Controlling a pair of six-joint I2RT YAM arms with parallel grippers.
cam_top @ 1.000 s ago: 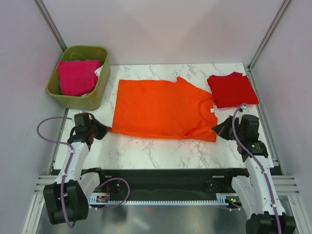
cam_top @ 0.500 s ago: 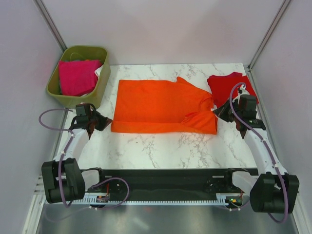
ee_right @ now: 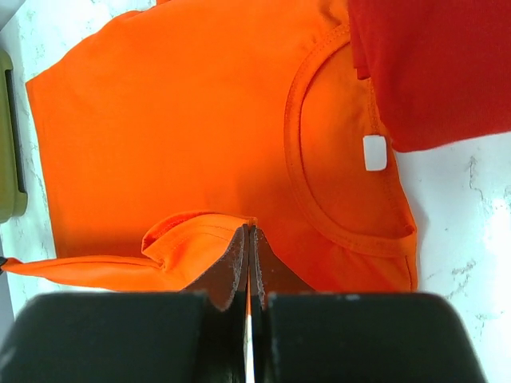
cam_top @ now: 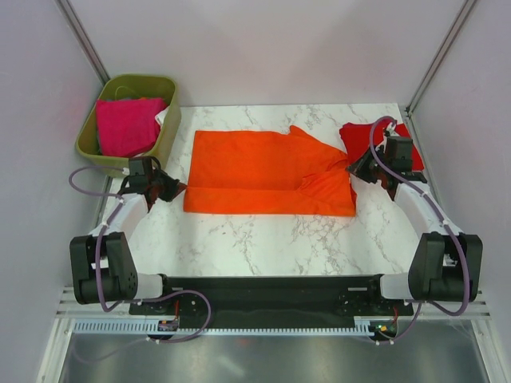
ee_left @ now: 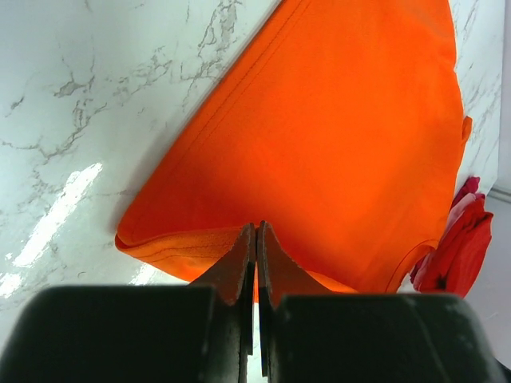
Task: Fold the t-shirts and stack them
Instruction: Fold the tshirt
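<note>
Left gripper (cam_top: 176, 188) clamped tight on the near-left corner of the orange t-shirt (cam_top: 263, 171), the jaws pressed together with a sliver of orange cloth between them in the left wrist view, where the gripper (ee_left: 255, 233) pinched a doubled hem lifted off the marble table (cam_top: 263, 239). Right gripper (cam_top: 356, 169) was likewise closed on the same shirt at its right side, near the collar. In the right wrist view the gripper (ee_right: 247, 231) held a raised flap of orange cloth (ee_right: 176, 136) just short of the neck opening, where a small white tag (ee_right: 374, 152) showed.

The orange t-shirt (ee_left: 343, 144) lay spread across the middle of the table, hem to the left and collar to the right (its near edge looked folded over on itself, seen from above). The red t-shirt (cam_top: 356, 136) sat folded at the far-right corner, partly behind the right arm, its edge overlapping the orange collar (ee_right: 447, 64). The magenta pink t-shirt (cam_top: 124, 124) lay in the olive-green bin (cam_top: 120, 164), which stood on the table's far-left corner.
</note>
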